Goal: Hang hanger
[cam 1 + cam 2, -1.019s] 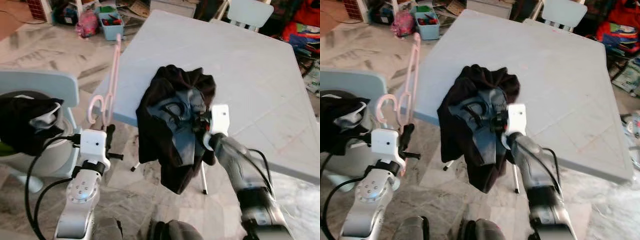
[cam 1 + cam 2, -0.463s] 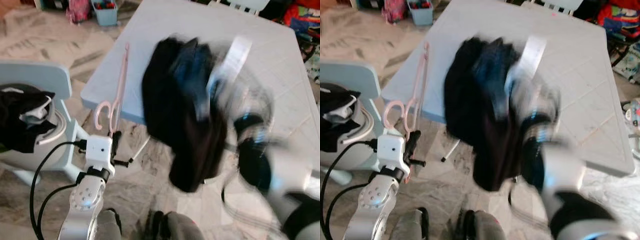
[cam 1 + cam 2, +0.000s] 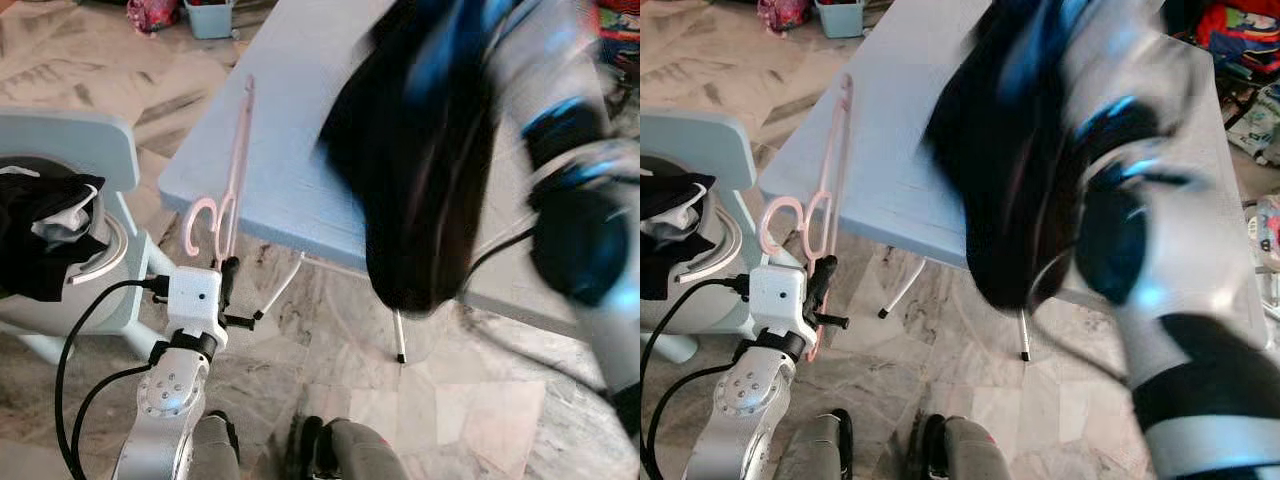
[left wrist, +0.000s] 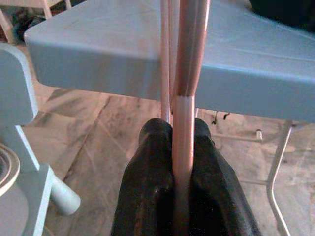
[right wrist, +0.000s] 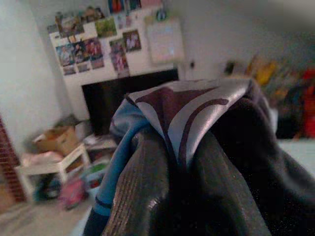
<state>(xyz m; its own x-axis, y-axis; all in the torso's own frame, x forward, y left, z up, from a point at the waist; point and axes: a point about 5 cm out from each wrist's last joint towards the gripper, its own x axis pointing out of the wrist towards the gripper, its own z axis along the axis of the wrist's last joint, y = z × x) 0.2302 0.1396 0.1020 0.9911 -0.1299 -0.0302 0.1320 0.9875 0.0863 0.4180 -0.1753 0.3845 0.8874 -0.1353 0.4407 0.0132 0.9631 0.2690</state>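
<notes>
the left gripper (image 4: 181, 147) was clamped on the pink hanger (image 3: 236, 170), which stood up from between its fingers (image 4: 147, 187) beside the blue table (image 3: 300, 120). the right gripper (image 5: 197, 162) pinched a dark garment (image 3: 420, 170), blurred, draped over its jaws above the table edge.

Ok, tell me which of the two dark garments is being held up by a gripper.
The black and blue garment raised over the pale blue table by the right gripper; the other black garment lies on the chair.
</notes>
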